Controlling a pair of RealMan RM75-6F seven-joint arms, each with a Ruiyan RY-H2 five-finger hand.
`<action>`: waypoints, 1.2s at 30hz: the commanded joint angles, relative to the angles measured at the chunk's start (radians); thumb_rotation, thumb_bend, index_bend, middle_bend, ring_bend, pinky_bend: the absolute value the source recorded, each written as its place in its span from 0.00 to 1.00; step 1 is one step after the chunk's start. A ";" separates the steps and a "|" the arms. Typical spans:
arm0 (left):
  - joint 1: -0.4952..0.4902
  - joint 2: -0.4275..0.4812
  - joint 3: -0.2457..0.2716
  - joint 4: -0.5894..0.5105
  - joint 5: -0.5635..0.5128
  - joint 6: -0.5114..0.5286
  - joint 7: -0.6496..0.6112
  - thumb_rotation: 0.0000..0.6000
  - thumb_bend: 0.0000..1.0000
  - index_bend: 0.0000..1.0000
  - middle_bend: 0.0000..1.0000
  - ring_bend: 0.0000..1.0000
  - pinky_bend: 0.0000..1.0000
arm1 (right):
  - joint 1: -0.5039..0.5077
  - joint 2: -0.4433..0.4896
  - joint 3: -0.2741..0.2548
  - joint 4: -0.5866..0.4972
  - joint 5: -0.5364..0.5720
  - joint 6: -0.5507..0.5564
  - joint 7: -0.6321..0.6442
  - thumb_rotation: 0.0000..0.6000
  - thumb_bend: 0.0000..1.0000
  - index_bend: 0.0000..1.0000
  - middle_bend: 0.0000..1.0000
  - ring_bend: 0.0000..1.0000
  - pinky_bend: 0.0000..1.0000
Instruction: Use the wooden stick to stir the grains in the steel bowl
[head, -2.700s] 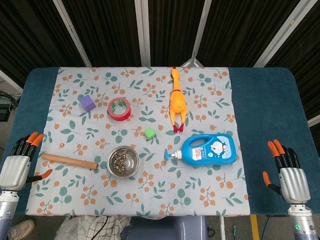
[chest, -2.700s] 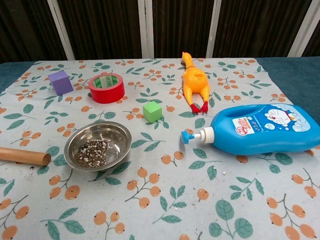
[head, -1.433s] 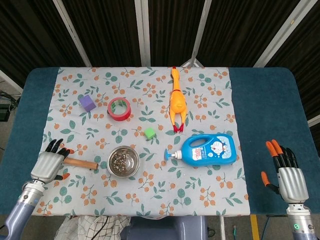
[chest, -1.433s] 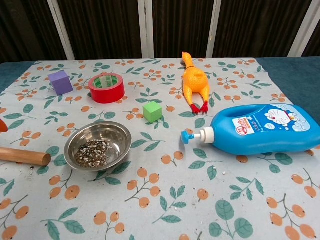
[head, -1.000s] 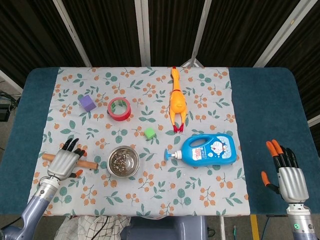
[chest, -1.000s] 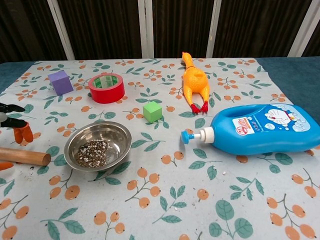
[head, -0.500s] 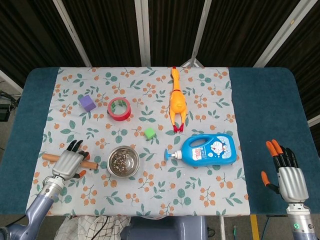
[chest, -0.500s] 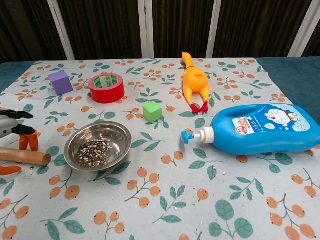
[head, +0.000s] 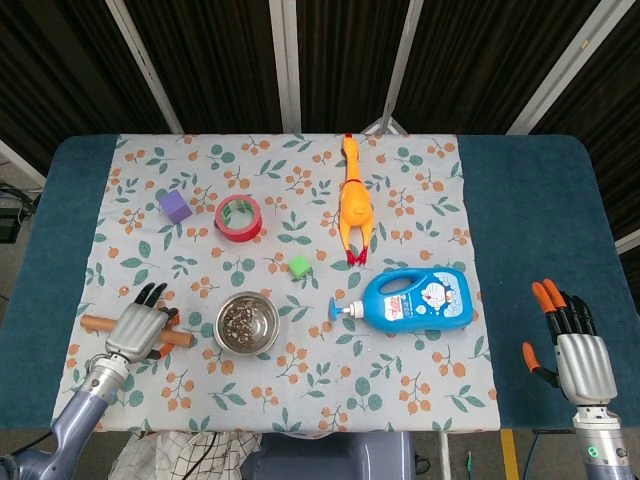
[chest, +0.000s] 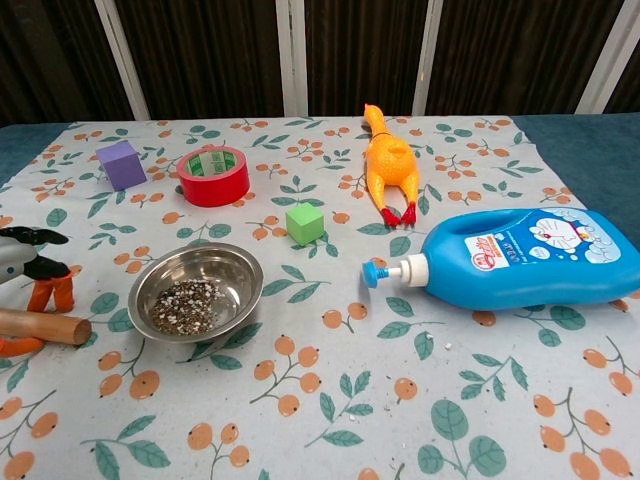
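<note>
stick: the wooden stick (head: 137, 331) lies lower left of the frame, long axis left-right, just left of the steel bowl (head: 246, 323) of grains.
left robot hand (head: 136, 329): over the stick's middle, fingers straddling it; whether the grip is closed, I cannot tell.
right robot hand (head: 575, 352): lower right, well apart, fingers spread and empty.

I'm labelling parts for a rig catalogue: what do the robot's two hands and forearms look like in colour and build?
Both match. The left hand has a silver-grey metallic back, black fingers and orange fingertips, on a blue-grey rounded forearm. The right hand shows the same silver-grey palm block, black fingers and orange tips, with an orange-tipped thumb at the side; its grey wrist cylinder carries a small green light. No cables or sleeves show.
</note>
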 joint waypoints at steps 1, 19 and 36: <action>-0.001 -0.002 0.004 0.004 0.000 -0.001 -0.002 1.00 0.64 0.47 0.57 0.06 0.00 | 0.000 0.000 0.000 0.000 0.000 0.000 -0.001 1.00 0.45 0.00 0.00 0.00 0.00; 0.004 -0.003 0.006 -0.002 0.076 0.068 -0.096 1.00 0.91 0.56 0.67 0.14 0.00 | 0.000 0.000 0.000 0.000 0.000 0.000 -0.001 1.00 0.45 0.00 0.00 0.00 0.00; 0.008 0.015 -0.050 -0.038 0.117 0.167 -0.204 1.00 1.00 0.55 0.73 0.19 0.00 | 0.000 0.000 0.000 -0.001 0.002 -0.001 -0.002 1.00 0.45 0.00 0.00 0.00 0.00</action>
